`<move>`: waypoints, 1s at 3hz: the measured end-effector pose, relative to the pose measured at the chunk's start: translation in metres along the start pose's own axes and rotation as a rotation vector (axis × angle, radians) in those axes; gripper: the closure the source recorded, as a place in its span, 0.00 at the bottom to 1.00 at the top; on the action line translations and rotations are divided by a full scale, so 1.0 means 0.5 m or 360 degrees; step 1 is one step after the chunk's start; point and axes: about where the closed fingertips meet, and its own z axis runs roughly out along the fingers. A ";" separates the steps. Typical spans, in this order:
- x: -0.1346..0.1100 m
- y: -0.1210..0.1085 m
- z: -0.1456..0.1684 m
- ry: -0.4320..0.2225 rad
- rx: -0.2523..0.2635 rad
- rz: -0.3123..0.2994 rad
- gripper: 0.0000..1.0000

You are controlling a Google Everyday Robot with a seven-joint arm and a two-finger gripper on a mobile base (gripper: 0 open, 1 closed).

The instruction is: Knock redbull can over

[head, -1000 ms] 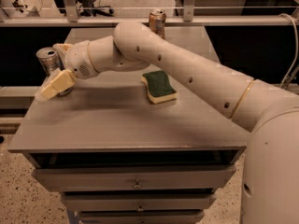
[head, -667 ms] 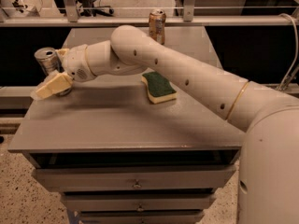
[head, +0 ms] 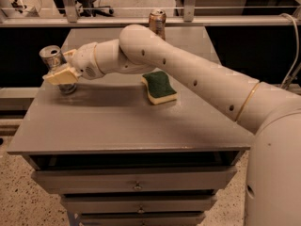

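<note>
At the left rear of the grey metal worktop (head: 127, 121), the slim silver-and-blue redbull can (head: 51, 56) stands close to the left edge. It looks upright or near enough, so it's not knocked over yet.

The cream-coloured tool (head: 60, 74) has its fingers on both sides of the can's mid-body and hides only its middle. The tool is about a third open and closing around the can.

Risks from here:
- The contact looks mid-height or lower. A slow push there may slide the can instead of tipping it.
- There's little worktop left of the can. A leftward shove could send it over the edge onto the floor instead of leaving it lying on top.
- The can is round, so an off-centre hit may just spin it or let it slip past the tool.
- Once it's down it can roll, and the same edge is the problem.
- The white arm (head: 188, 74) spans the worktop, passing just by the green-and-yellow sponge (head: 159, 86) and in front of the shorter orange-brown can (head: 157, 21). A wide sweep could drag either one.

My call: strike high and aim away from the edge.
</note>
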 end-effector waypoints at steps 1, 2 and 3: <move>-0.024 -0.058 -0.070 0.0093 0.0089 -0.0005 0.88; -0.042 -0.133 -0.154 0.0285 0.0138 -0.0037 1.00; -0.032 -0.184 -0.205 0.0572 0.0149 -0.0094 1.00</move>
